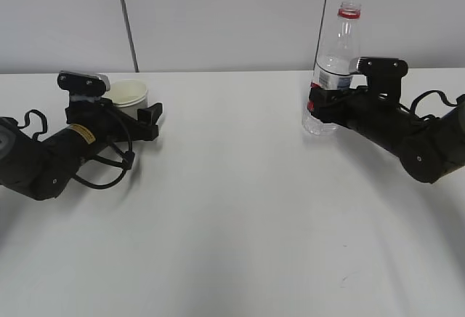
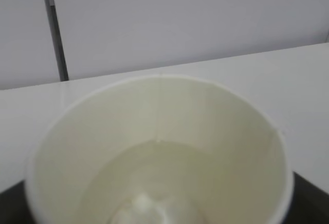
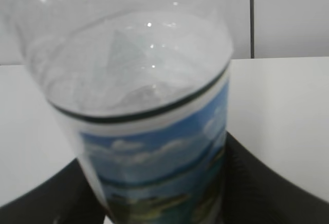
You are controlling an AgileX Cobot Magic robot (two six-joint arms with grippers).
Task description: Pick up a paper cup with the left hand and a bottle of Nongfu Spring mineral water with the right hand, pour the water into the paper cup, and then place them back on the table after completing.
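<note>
Here we have the paper cup on the table at far left, sitting between the left hand's fingers; whether they press it, we cannot tell. It is light and crushable, so we would grip mid-wall, gently. The right hand seems to pinch the bottle at its label; thin, slippery plastic.

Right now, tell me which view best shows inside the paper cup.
The left wrist view: it looks down into the paper cup. The exterior view shows only its rim and side. The right wrist view misses it.
</note>
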